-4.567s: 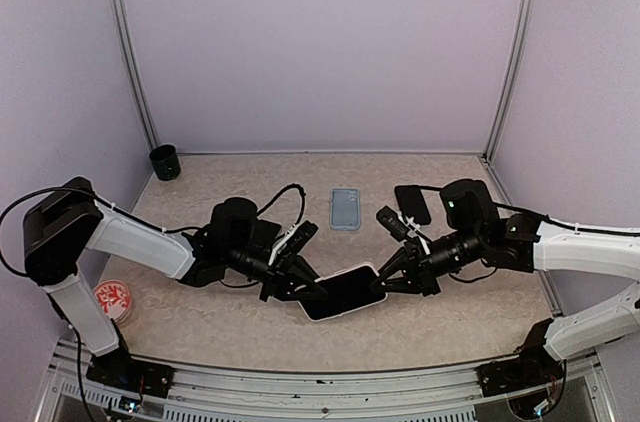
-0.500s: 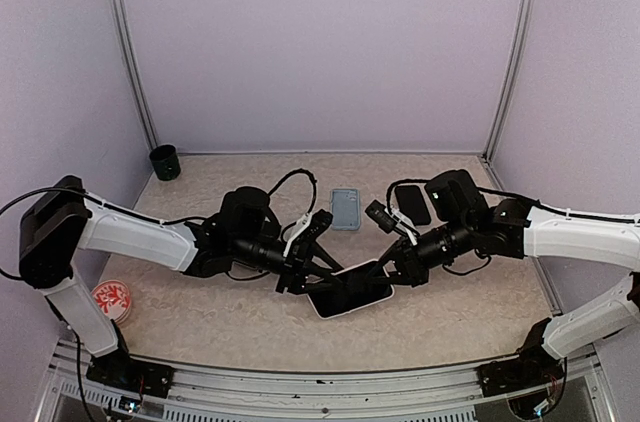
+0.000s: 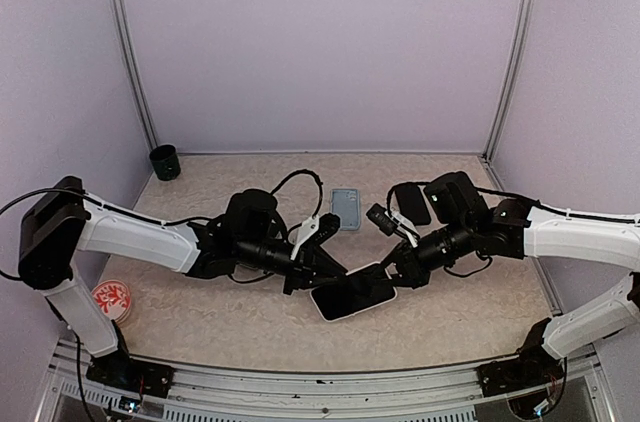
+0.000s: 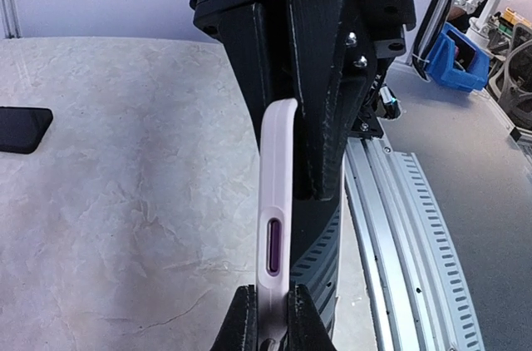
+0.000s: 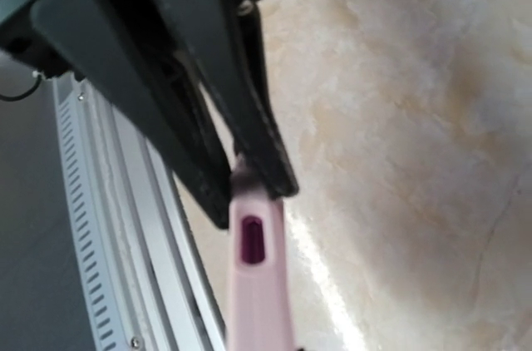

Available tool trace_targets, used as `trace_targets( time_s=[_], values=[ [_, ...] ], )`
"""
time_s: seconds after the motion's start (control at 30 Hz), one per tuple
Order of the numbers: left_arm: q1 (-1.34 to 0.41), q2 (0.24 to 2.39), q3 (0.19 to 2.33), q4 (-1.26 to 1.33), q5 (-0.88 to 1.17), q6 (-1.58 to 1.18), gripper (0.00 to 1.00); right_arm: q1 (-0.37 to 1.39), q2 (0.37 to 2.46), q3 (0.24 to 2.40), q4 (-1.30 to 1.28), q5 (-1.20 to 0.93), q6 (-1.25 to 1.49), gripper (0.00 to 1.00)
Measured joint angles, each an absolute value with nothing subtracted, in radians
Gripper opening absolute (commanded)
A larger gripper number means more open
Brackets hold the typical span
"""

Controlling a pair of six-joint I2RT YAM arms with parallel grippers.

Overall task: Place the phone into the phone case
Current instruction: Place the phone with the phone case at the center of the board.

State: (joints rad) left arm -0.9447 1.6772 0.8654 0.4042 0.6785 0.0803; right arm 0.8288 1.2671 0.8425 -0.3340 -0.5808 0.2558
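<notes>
Two clamps on pink phone case point(image 4: 275, 201): left pincer point(image 3: 322, 275) on one end, right pincer point(image 3: 393, 270) on the other, both closed tight on it. Hangs over mid-surface point(image 3: 220, 317), dark phone point(image 3: 355, 294) apparently inside. Likely light, stiff, slick; grip thin rims, spare glass.

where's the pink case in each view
Top external: case just below centre, lying fairly flat.
Left wrist: case at centre, edge-on, rising from the bottom edge.
Right wrist: case at bottom centre, edge-on.
Shared landmark: slotted rail, at the bottom there, right, left.
</notes>
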Motion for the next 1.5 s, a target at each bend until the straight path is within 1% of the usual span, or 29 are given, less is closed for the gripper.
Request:
trace_targets(
  time_s=[0.07, 0.2, 0.23, 0.27, 0.3, 0.33, 0.37, 0.4, 0.57, 0.7, 1.0, 1.27, 1.5],
  values=[
    [-0.955, 1.677, 0.866, 0.4, 0.643, 0.08, 0.0, 0.829, 1.267, 0.842, -0.341, -0.568, 0.269, 0.0],
    [-0.971, 1.673, 0.867, 0.4, 0.545, 0.069, 0.15, 0.828, 1.267, 0.843, -0.353, -0.525, 0.33, 0.0],
    [-0.975, 1.672, 0.867, 0.402, 0.519, 0.064, 0.21, 0.828, 1.267, 0.846, -0.353, -0.514, 0.346, 0.0],
    [-0.978, 1.67, 0.867, 0.403, 0.502, 0.06, 0.33, 0.828, 1.267, 0.848, -0.351, -0.508, 0.358, 0.0],
    [-0.981, 1.663, 0.865, 0.403, 0.484, 0.051, 0.48, 0.828, 1.267, 0.852, -0.348, -0.498, 0.372, 0.0],
    [-0.983, 1.654, 0.862, 0.403, 0.468, 0.047, 0.74, 0.827, 1.267, 0.853, -0.345, -0.491, 0.381, 0.0],
    [-0.984, 1.643, 0.858, 0.405, 0.455, 0.041, 0.95, 0.825, 1.267, 0.855, -0.339, -0.48, 0.39, 0.0],
    [-0.986, 1.63, 0.851, 0.406, 0.437, 0.032, 0.98, 0.822, 1.267, 0.857, -0.333, -0.469, 0.395, 0.0],
    [-0.973, 1.544, 0.774, 0.457, 0.349, -0.032, 0.99, 0.804, 1.263, 0.857, -0.324, -0.422, 0.427, 0.0],
    [-0.923, 1.479, 0.707, 0.531, 0.294, -0.105, 0.99, 0.767, 1.216, 0.838, -0.308, -0.393, 0.461, 0.0],
    [-0.893, 1.456, 0.678, 0.579, 0.108, -0.217, 0.99, 0.721, 1.118, 0.759, -0.225, -0.305, 0.587, 0.0],
    [-0.855, 1.427, 0.615, 0.601, 0.074, -0.294, 0.99, 0.704, 1.057, 0.641, -0.129, -0.168, 0.765, 0.0],
    [-0.855, 1.417, 0.605, 0.614, 0.075, -0.318, 0.99, 0.702, 1.044, 0.603, -0.057, -0.008, 0.87, 0.0]
  ],
)
